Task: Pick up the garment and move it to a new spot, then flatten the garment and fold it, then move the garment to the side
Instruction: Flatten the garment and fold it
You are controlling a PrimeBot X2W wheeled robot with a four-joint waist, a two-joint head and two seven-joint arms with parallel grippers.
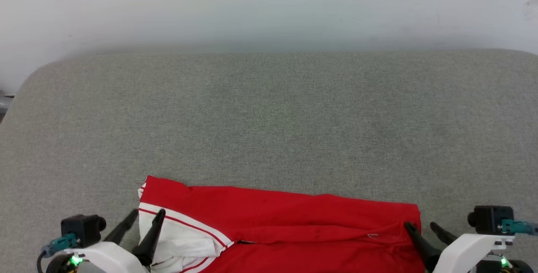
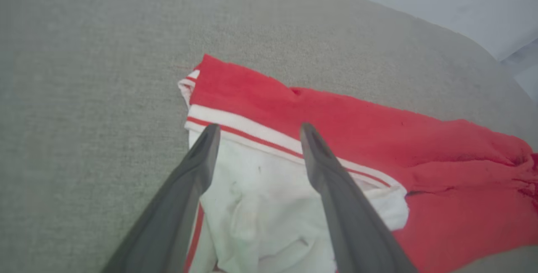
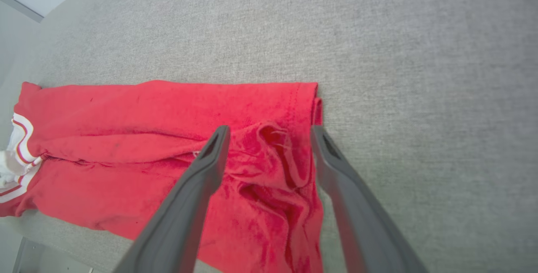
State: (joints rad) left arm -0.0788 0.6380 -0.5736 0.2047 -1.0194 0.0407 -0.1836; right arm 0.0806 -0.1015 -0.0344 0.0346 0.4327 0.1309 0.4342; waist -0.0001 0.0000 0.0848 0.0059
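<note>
The garment [image 1: 286, 222] is a red shirt with a white, red-striped sleeve, lying folded lengthwise along the near edge of the grey surface. My left gripper [image 1: 147, 213] stands open over the white sleeve [image 2: 260, 180] at the shirt's left end, fingers spread on either side of the striped trim. My right gripper [image 1: 422, 224] is open above the bunched red hem [image 3: 277, 155] at the right end. Both pairs of fingers hold nothing. The shirt's front print is hidden.
The grey fabric-covered surface [image 1: 269, 117] stretches wide beyond the garment, with rounded far corners. A pale wall [image 1: 269, 8] rises behind it. The near edge of the surface [image 3: 54, 231] runs just below the shirt.
</note>
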